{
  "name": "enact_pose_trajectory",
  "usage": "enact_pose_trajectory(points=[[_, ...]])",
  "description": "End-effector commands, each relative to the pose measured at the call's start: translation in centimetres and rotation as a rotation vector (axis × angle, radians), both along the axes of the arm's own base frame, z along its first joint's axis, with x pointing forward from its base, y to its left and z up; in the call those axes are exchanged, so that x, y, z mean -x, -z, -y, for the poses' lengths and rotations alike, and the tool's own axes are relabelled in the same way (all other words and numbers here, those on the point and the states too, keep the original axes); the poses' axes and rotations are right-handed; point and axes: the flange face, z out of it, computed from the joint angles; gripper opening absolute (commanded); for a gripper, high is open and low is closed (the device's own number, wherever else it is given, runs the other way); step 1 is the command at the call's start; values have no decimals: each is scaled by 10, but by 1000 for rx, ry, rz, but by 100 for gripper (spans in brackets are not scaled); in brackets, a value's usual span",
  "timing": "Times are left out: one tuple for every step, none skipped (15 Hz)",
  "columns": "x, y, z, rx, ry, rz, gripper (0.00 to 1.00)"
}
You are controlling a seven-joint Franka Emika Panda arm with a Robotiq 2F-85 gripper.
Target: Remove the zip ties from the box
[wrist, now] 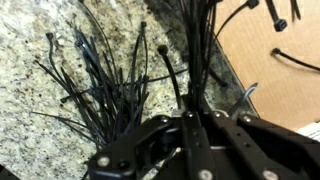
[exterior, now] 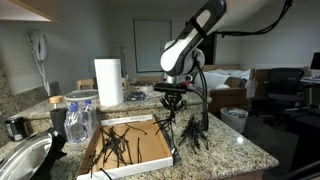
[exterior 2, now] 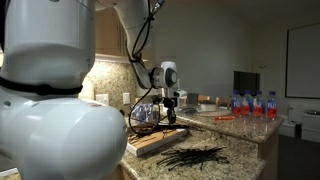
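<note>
The box (exterior: pixel 148 152), with a brown cardboard bottom and low white sides, lies on the granite counter and holds some loose black zip ties (exterior: pixel 118 145). My gripper (exterior: pixel 172 100) hangs above the box's right edge, shut on a bunch of zip ties (exterior: pixel 170 124) that dangle from it. In the wrist view the gripper (wrist: pixel 197 118) pinches the strips (wrist: pixel 195 70) over the counter, next to the box's corner (wrist: pixel 285 70). A spiky pile of zip ties (wrist: pixel 100 85) lies on the granite beside the box, seen in both exterior views (exterior: pixel 192 133) (exterior 2: pixel 195 156).
A paper towel roll (exterior: pixel 108 82) stands behind the box. A clear plastic container (exterior: pixel 82 118) sits at its left, with a metal lid or pan (exterior: pixel 22 160) further left. Water bottles (exterior 2: pixel 250 103) stand on a far counter. The counter's edge (exterior: pixel 250 150) is close on the right.
</note>
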Motion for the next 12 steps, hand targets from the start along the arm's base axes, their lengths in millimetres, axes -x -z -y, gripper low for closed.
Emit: enact_pose_trajectory(points=[[3, -9, 31, -8, 14, 41, 6], [1, -10, 39, -6, 16, 44, 6], [-1, -11, 48, -4, 15, 41, 6], [-3, -10, 56, -2, 15, 39, 6], [-4, -9, 64, 0, 10, 34, 6], [-5, -8, 73, 0, 6, 30, 6], [-5, -7, 82, 0, 2, 27, 6], [-6, -5, 90, 0, -3, 26, 6], [-6, -4, 99, -1, -8, 25, 6], [-6, -3, 106, -1, -13, 23, 6], [-6, -1, 114, -2, -21, 23, 6], [-6, 0, 120, -1, -26, 22, 6]])
